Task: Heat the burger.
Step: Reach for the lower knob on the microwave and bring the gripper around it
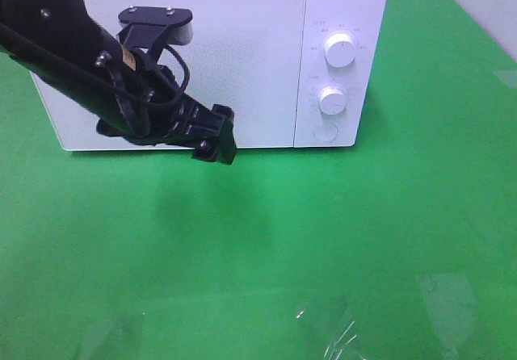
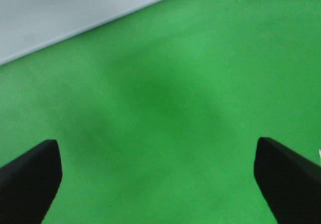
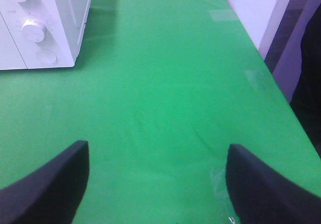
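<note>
High camera looks down; right wrist camera shares the microwave (image 1: 250,61).

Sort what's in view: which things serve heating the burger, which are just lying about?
For the job: microwave, door shut; its two knobs; open left gripper. Burger not in view.
Lying about: clear plastic scraps on the green cloth.

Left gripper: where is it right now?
In the exterior high view the left gripper sits left of centre, just in front of the white microwave, near its closed door's lower edge, above the green cloth, jaws open and empty.
</note>
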